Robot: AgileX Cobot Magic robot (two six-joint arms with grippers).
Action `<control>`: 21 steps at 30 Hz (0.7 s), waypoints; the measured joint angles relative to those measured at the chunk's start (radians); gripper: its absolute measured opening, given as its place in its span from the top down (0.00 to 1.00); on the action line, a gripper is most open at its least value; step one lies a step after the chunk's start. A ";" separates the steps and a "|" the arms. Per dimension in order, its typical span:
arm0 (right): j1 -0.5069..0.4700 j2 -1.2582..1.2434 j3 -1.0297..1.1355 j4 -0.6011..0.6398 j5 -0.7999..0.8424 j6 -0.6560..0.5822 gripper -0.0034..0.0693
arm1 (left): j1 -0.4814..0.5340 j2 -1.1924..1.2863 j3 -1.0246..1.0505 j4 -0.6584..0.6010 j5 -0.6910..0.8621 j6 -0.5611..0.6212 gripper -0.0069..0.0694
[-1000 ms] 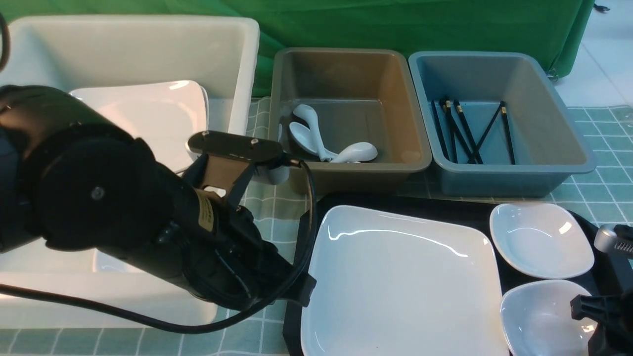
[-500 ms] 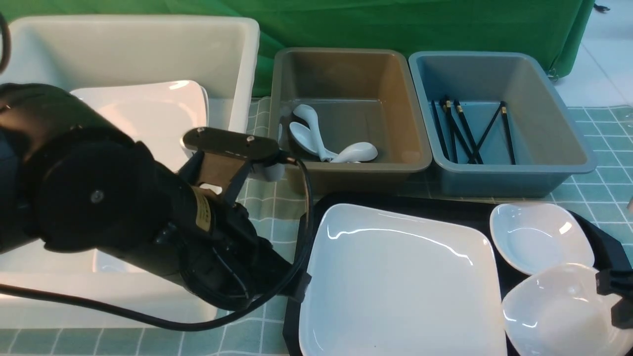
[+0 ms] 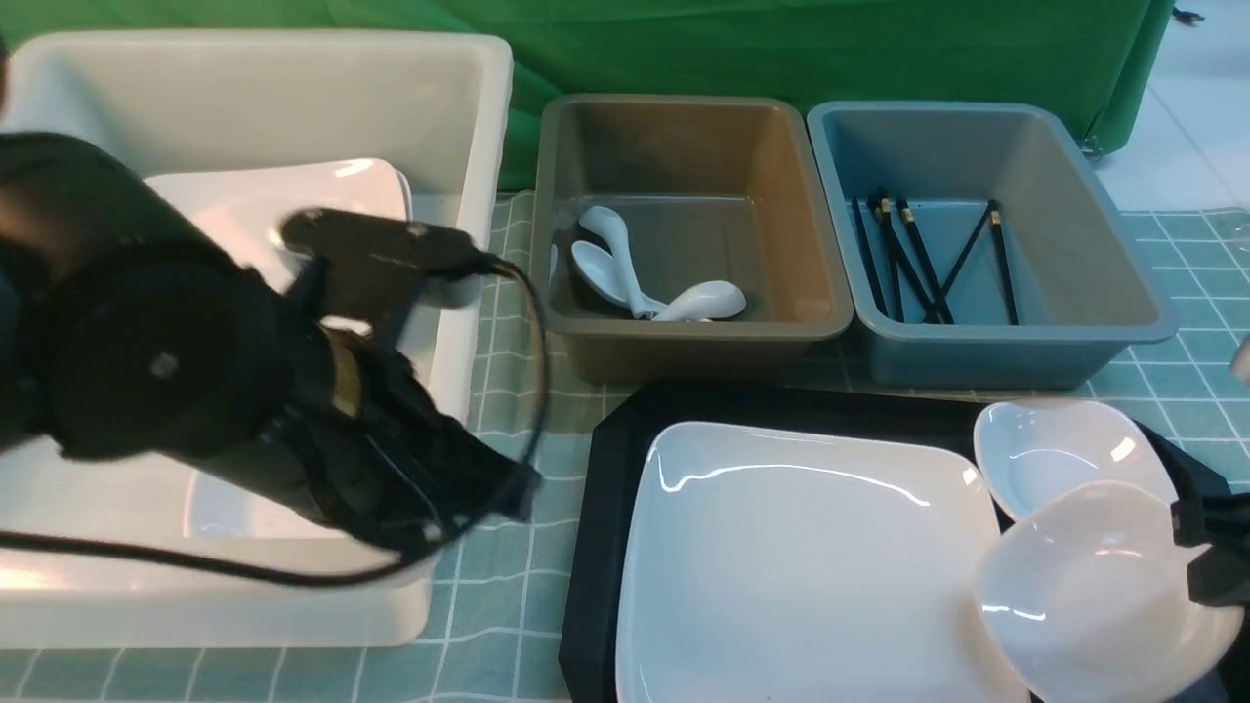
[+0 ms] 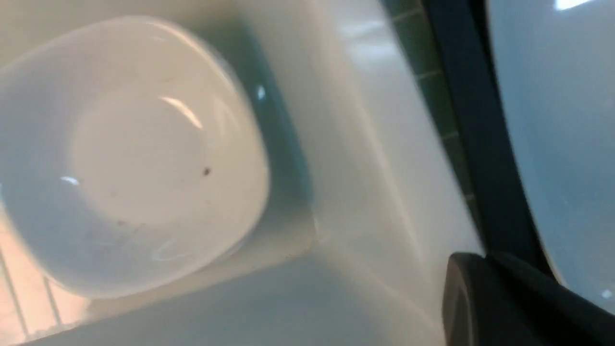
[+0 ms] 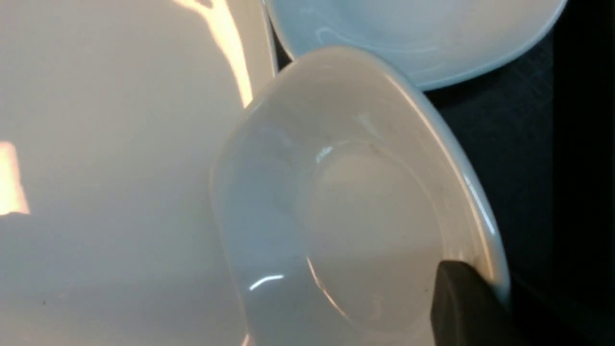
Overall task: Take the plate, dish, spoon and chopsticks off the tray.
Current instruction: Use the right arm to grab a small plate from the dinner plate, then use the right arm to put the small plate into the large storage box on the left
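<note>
Shows the right gripper (image 3: 1199,547) pinching the dish (image 3: 1094,586) by its right rim, with one dark finger (image 5: 461,307) lapped over the edge in the right wrist view. Finds that dish lifted off the tray (image 3: 610,459) and tilted, hanging over the tray's near right corner; overlaps, in the front view, the right edge of the plate (image 3: 811,557) and the near edge of a second small dish (image 3: 1064,449), contact with either not discernible. Places the plate flat on the tray, filling its left and middle, with the second small dish at the far right corner. Shows the spoons (image 3: 625,268) in the grey-brown bin (image 3: 684,337) and the chopsticks (image 3: 923,259) in the blue-grey bin (image 3: 1006,351), both bins just beyond the tray's far edge, none of either kind visible on the tray. Sets the left arm (image 3: 195,391) over the white bin (image 3: 469,117) at the left, the left gripper (image 4: 490,298) pressed together with nothing seen in it, and a binned dish (image 4: 129,154) lying in a corner below. Turns, for the coming move, on one relation: white bin well to the left of the held dish, across the whole width of the plate, with white plates (image 3: 322,210) already inside. Suggests a leftward carry high over the plate by the right arm, the left arm being nearer the bin and the plate's left edge. Offers no long axis to align, the dish being a rounded square.
</note>
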 joint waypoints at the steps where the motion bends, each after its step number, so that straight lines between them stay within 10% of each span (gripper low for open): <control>1: 0.000 -0.004 -0.019 0.001 0.008 -0.001 0.86 | 0.042 0.000 0.000 -0.001 0.005 0.001 0.90; 12: 0.053 0.009 -0.306 0.193 0.105 -0.132 0.86 | 0.399 -0.054 0.000 -0.060 0.011 0.107 0.90; 21: 0.436 0.310 -0.707 0.275 0.090 -0.161 0.86 | 0.694 -0.202 0.000 -0.190 -0.007 0.170 0.90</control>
